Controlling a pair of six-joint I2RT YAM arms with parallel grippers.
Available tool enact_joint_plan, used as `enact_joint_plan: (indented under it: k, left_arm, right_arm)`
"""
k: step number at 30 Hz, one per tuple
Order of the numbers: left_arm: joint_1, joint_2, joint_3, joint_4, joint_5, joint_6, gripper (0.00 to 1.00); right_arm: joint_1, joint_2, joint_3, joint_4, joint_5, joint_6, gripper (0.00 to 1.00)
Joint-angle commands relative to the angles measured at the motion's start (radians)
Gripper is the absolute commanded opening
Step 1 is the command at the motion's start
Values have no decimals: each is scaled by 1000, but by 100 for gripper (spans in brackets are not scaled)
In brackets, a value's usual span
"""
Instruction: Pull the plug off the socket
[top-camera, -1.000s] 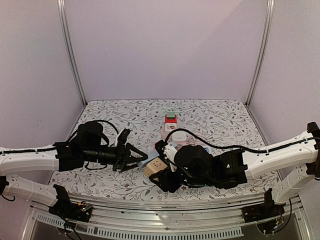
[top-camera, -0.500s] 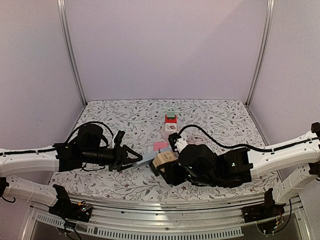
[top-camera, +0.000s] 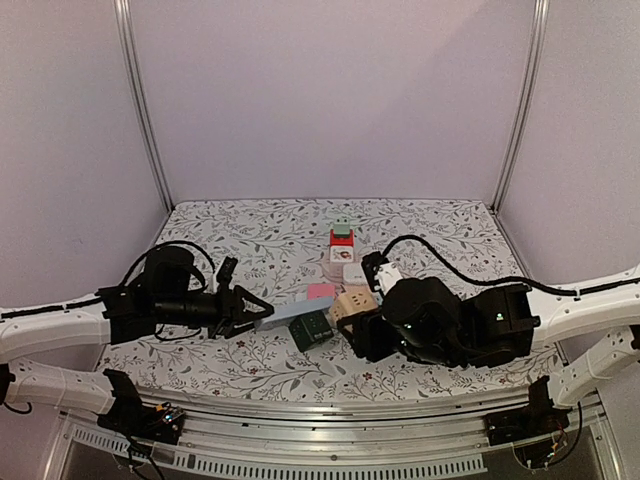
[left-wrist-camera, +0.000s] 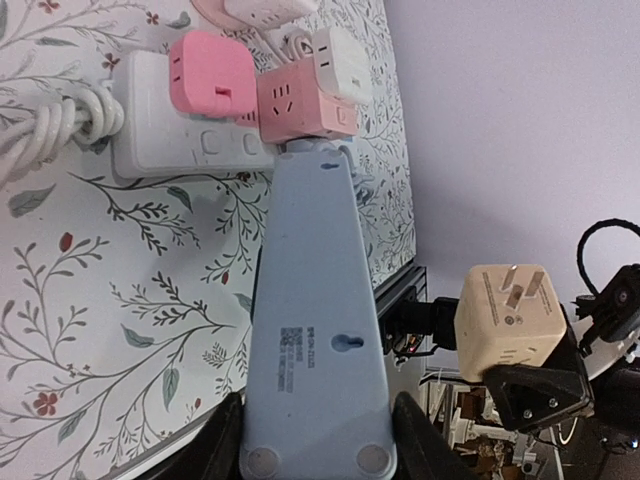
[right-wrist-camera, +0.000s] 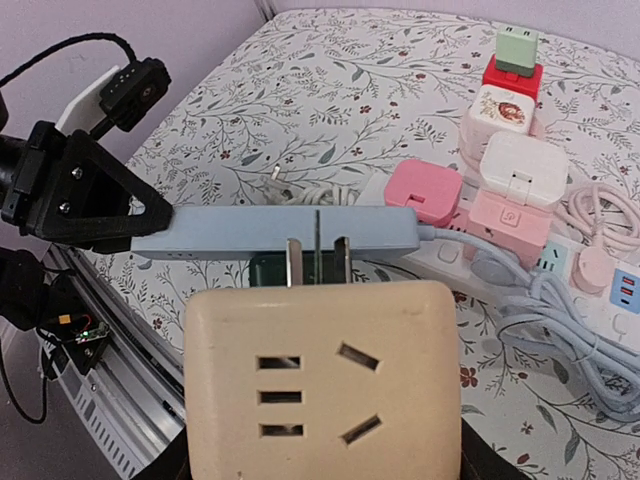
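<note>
1. The left fingers (left-wrist-camera: 222, 448) clamp the blue strip (left-wrist-camera: 315, 330), lower centre of the left wrist view.
2. The right fingers (left-wrist-camera: 540, 395) hold the beige plug (right-wrist-camera: 320, 385), lower centre, with its prongs clear of the strip.
3. Grip firmly and draw the plug straight away, without twisting.

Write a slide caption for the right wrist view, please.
Right hand holds the beige plug clear of the blue power strip.

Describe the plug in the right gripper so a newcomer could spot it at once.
On the floral table, find the right gripper near the front centre. It holds a beige cube plug, metal prongs bare, apart from the pale blue power strip in the left gripper. The neighbouring plugs are pink, white, red or green.
</note>
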Motion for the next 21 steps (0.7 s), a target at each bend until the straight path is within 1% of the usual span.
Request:
enact_joint_plan:
  k: [1,5,9,13,17,21]
  left_arm:
    - [63,-42,-38,-77,1,19,0]
    - [80,-61,-49,-84,15,23,0]
    - [90,-81,-60,-86,20,23,0]
    - [100,-89,-69,-85,30,19,0]
    - [105,-87,-70,-79,36,7,0]
    - [105,-94,-73,-80,37,2,0]
  right_arm:
    - [-48,-110,20,-252,181,4,0]
    - [-206,-163,-19,-416,147,59,0]
    - [-389,-222,-83,-460,94,41,0]
    - [-575,-265,-139,-449,47,-5,0]
    - [-720,-280,-176,-392,-6,-85,0]
    - [-839,-257,-196,-351,-59,-145,0]
